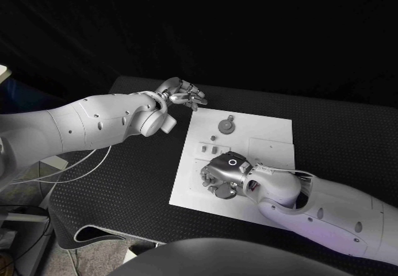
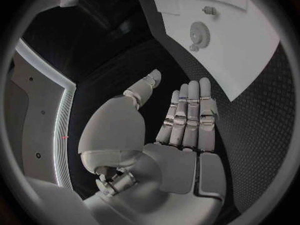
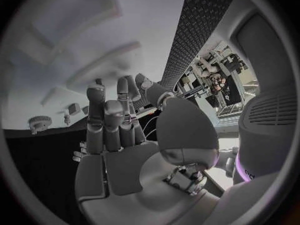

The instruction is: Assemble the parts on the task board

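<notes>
On the white rectangular task board (image 1: 274, 129) you had little assembled: the small grey round gear part (image 1: 226, 124) lay loose, your right robot hand (image 1: 225, 172) hovered released, your left robot hand (image 1: 178, 95) empty off-board.

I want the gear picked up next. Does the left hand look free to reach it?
Probably yes. The left hand is open, holding nothing, just off the task board's far corner. The gear lies uncovered near that end, with nothing between them; the right hand works nearer the robot.
</notes>
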Action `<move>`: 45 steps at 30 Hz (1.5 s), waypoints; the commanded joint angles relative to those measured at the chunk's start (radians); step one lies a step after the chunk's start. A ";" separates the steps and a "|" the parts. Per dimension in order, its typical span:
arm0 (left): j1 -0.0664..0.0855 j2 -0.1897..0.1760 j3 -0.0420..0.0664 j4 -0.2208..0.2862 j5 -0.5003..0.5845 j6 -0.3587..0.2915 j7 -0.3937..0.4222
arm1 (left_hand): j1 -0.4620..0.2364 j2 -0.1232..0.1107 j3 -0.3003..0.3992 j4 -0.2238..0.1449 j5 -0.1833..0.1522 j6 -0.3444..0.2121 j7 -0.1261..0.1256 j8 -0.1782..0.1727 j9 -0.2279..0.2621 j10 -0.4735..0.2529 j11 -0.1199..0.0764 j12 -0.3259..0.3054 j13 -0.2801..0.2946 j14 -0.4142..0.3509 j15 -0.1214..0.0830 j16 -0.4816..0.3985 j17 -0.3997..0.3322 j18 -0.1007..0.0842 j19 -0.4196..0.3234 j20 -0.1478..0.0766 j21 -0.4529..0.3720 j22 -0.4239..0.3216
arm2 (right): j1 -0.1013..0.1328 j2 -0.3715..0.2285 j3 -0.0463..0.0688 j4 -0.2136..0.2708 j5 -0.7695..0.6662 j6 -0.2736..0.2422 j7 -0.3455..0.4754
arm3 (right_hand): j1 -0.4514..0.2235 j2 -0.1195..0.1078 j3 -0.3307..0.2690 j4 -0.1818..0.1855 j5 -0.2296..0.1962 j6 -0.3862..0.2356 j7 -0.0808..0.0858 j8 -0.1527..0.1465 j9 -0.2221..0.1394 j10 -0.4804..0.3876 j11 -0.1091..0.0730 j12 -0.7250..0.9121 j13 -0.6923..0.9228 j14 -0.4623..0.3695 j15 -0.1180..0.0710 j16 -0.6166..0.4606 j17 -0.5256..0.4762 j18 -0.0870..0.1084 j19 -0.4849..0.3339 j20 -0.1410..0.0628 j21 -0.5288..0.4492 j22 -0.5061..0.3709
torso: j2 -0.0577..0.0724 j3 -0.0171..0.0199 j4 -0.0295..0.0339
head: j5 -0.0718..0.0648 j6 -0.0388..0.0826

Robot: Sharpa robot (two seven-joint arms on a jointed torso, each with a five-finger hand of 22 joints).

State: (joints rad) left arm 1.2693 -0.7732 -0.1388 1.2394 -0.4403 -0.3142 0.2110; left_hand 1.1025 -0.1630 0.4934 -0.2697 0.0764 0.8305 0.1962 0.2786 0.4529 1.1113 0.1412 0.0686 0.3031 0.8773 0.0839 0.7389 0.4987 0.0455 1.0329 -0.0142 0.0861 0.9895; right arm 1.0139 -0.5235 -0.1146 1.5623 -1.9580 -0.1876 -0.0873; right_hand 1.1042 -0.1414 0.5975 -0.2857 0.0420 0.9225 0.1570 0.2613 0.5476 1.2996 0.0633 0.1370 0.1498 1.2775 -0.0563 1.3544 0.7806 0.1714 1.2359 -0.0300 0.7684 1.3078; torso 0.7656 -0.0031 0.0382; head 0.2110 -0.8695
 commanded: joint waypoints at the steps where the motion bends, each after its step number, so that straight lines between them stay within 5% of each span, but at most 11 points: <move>1: 0.001 0.001 0.001 0.002 -0.001 0.013 0.006 | 0.005 0.007 -0.005 -0.003 -0.004 -0.009 0.001 0.003 0.001 -0.006 0.000 0.000 -0.001 0.003 0.003 -0.004 0.001 0.018 0.005 0.002 -0.005 -0.001 | 0.000 0.002 0.000 0.002 0.020 -0.009 0.012 | -0.010 -0.012 -0.013 0.001 0.005 -0.013 0.004 -0.008 -0.002 -0.014 0.002 -0.010 -0.002 0.001 0.009 0.001 0.002 0.090 -0.002 -0.008 0.005 0.017 | 0.000 0.0004 0.0006 | 0.000 0.000; 10: 0.001 0.001 0.001 0.002 -0.001 0.013 0.005 | 0.007 0.005 -0.005 -0.005 -0.004 -0.010 0.001 0.003 0.001 -0.006 0.000 0.001 -0.001 0.004 0.003 -0.004 0.002 0.018 0.005 0.002 -0.006 -0.001 | 0.000 -0.005 0.000 0.007 0.036 -0.062 0.016 | -0.031 -0.048 -0.030 0.007 0.006 -0.063 0.020 -0.030 -0.012 -0.070 0.024 -0.047 -0.013 0.001 0.031 0.002 0.003 0.090 -0.001 -0.011 0.001 0.015 | 0.000 -0.0005 0.0007 | -0.002 0.000; 20: 0.001 0.002 0.001 -0.002 -0.001 0.014 0.006 | 0.007 0.005 -0.006 -0.005 -0.005 -0.010 0.001 0.003 0.001 -0.006 0.001 0.001 -0.001 0.004 0.003 -0.005 0.003 0.018 0.005 0.002 -0.006 -0.001 | 0.000 -0.044 0.003 0.046 0.050 -0.155 0.022 | -0.026 -0.056 -0.025 0.009 0.006 -0.065 0.023 -0.028 -0.012 -0.076 0.029 -0.051 -0.012 0.002 0.036 0.004 0.004 0.090 0.001 -0.012 0.001 0.015 | -0.001 0.0009 0.0002 | -0.010 0.009; 29: 0.001 0.004 0.001 -0.016 -0.001 0.014 0.009 | 0.006 0.005 -0.007 -0.005 -0.005 -0.010 0.001 0.003 0.001 -0.006 0.001 0.001 -0.001 0.004 0.003 -0.005 0.004 0.018 0.006 0.002 -0.006 -0.001 | 0.032 -0.126 0.054 0.089 0.141 -0.194 0.029 | -0.019 -0.055 -0.021 0.009 0.006 -0.060 0.023 -0.024 -0.011 -0.074 0.028 -0.051 -0.011 0.002 0.035 0.006 0.005 0.090 0.003 -0.013 0.001 0.015 | -0.002 0.0017 -0.0028 | -0.038 0.039; 33: 0.000 0.005 0.000 -0.023 -0.001 0.014 0.008 | 0.006 0.005 -0.007 -0.005 -0.005 -0.010 0.001 0.003 0.001 -0.006 0.001 0.001 0.000 0.004 0.003 -0.005 0.004 0.018 0.006 0.002 -0.006 -0.001 | 0.066 -0.185 0.077 0.103 0.319 -0.176 0.017 | -0.031 -0.051 -0.022 0.022 0.006 -0.050 0.021 -0.016 -0.008 -0.059 0.024 -0.044 -0.004 0.002 0.031 0.008 0.006 0.090 0.003 -0.011 0.002 0.016 | -0.003 0.0020 -0.0045 | -0.059 0.054; 39: -0.001 0.007 0.000 -0.036 -0.001 0.017 0.009 | 0.006 0.006 -0.007 -0.005 -0.005 -0.006 0.000 0.005 0.002 -0.006 0.000 0.001 0.000 0.005 0.003 -0.006 0.005 0.018 0.006 0.002 -0.006 -0.001 | 0.132 -0.277 0.080 0.122 0.552 -0.085 -0.057 | -0.109 -0.037 -0.039 0.080 0.006 -0.022 0.009 0.006 0.005 -0.025 0.010 -0.022 0.018 -0.015 0.018 -0.010 -0.002 0.089 -0.018 -0.001 -0.013 0.012 | -0.006 0.0027 -0.0109 | -0.077 0.069; 45: -0.004 0.008 -0.001 -0.042 0.000 0.022 0.010 | 0.004 0.007 -0.009 -0.004 -0.005 -0.002 -0.002 0.008 0.002 -0.005 0.000 0.001 0.000 0.006 0.003 -0.006 0.007 0.018 0.007 0.001 -0.006 0.000 | 0.163 -0.355 0.080 0.131 0.684 0.030 -0.176 | -0.207 -0.046 -0.061 0.175 0.008 0.021 -0.038 0.052 0.054 0.137 -0.064 0.186 0.212 -0.020 -0.048 -0.021 -0.004 0.090 -0.022 0.002 -0.025 0.008 | -0.011 0.0036 -0.0168 | -0.082 0.071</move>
State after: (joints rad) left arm 1.2655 -0.7669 -0.1399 1.1972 -0.4407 -0.3092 0.2107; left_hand 1.1025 -0.1630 0.4906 -0.2724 0.0764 0.8270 0.1997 0.2828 0.4544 1.1113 0.1411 0.0686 0.3031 0.8773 0.0839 0.7389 0.5052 0.0455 1.0329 -0.0142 0.0861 0.9897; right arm 1.1771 -0.8750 -0.0334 1.6908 -1.4218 -0.2644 -0.1668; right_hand 0.9045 -0.1895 0.5376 -0.1144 0.0467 0.9454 0.1231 0.3118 0.5988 1.4108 0.0120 0.3079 0.3484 1.2741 -0.0837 1.3377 0.7772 0.2017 1.2075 -0.0274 0.7467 1.3075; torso 0.7580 0.0004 0.0255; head 0.1310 -0.7992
